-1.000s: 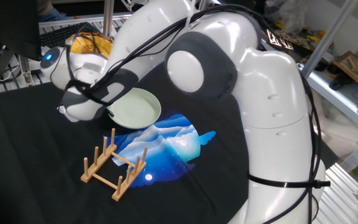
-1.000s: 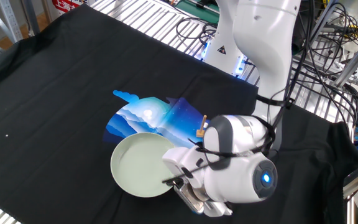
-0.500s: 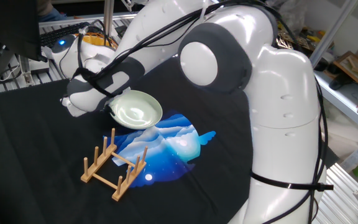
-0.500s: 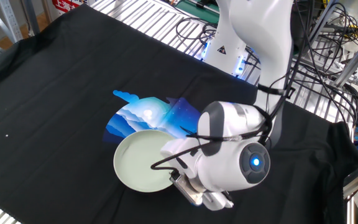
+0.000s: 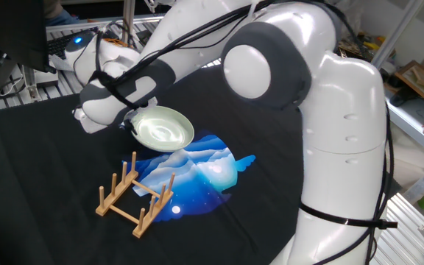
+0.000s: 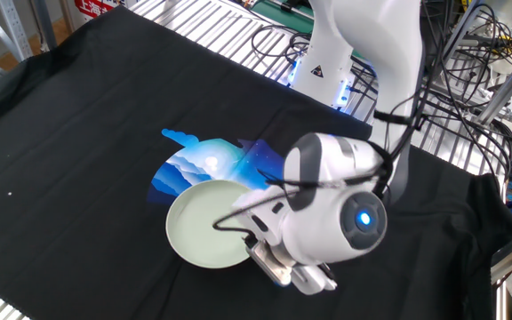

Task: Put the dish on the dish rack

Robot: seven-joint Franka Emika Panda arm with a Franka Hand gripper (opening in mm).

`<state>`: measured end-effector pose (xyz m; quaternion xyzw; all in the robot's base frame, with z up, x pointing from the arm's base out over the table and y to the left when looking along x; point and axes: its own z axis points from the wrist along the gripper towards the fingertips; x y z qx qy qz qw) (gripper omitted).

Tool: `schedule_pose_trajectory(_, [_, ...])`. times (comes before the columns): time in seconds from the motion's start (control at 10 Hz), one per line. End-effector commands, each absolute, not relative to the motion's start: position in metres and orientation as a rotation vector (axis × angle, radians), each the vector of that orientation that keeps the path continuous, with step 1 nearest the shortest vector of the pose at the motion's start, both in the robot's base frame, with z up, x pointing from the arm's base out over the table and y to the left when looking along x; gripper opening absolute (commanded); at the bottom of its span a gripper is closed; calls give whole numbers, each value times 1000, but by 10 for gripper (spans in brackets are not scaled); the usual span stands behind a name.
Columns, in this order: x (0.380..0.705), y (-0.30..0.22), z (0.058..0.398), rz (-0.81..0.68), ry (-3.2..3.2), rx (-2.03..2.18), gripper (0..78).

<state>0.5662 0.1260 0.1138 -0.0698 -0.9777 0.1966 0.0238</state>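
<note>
- the round, shallow, pale-green dish (image 5: 163, 129) with a raised rim hangs lifted off the black cloth-covered table (image 5: 35, 169), tilted so its hollow faces partly sideways in one fixed view.
- the two-finger gripper (image 5: 129, 124) of the white robot arm (image 5: 285, 81) is clamped on the dish's rim at the side nearest the wrist; the fingers themselves are mostly hidden behind the wrist housing in both views.
- in the other fixed view the dish (image 6: 210, 222) shows as a near-full pale disc, with the gripper (image 6: 254, 242) meeting its edge on the side toward the arm's rounded wrist.
- the dish sits over the table's middle, just above one end of the blue and white printed patch (image 5: 201, 168) on the cloth; in the other fixed view its rim overlaps that patch (image 6: 207, 169).
- the small light-wood dish rack (image 5: 135, 197) with upright pegs and crossbars stands on the cloth toward the table's front edge in one fixed view, touching the printed patch's lower side.
- the rack is empty and stands apart from the dish, which is above and behind it in that view.
- in the other fixed view the rack is almost wholly hidden behind the arm; i cannot make it out there.
- a yellow-orange object (image 5: 116, 43) shows near the table's far edge, mostly covered by the arm and cables.
- black cables (image 5: 190, 44) run along the arm's white links.
</note>
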Motion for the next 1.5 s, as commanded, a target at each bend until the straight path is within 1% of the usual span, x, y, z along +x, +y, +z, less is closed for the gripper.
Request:
schedule_pose_trajectory(0.1, [559,129,130,484,-3013,-263,11])
schedule_pose_trajectory(0.2, [557,131,134,450,-3006,-285,11])
schedule_pose_trajectory(0.4, [554,135,140,433,-2998,-302,11])
schedule_pose_trajectory(0.5, [550,139,147,368,-2993,-338,11])
schedule_pose_trajectory(0.6, [550,139,148,366,-2992,-340,11])
schedule_pose_trajectory(0.7, [550,138,150,326,-2993,-354,11])
schedule_pose_trajectory(1.2, [552,134,157,299,-2994,-354,11])
schedule_pose_trajectory(1.5, [555,131,163,207,-2993,-379,11])
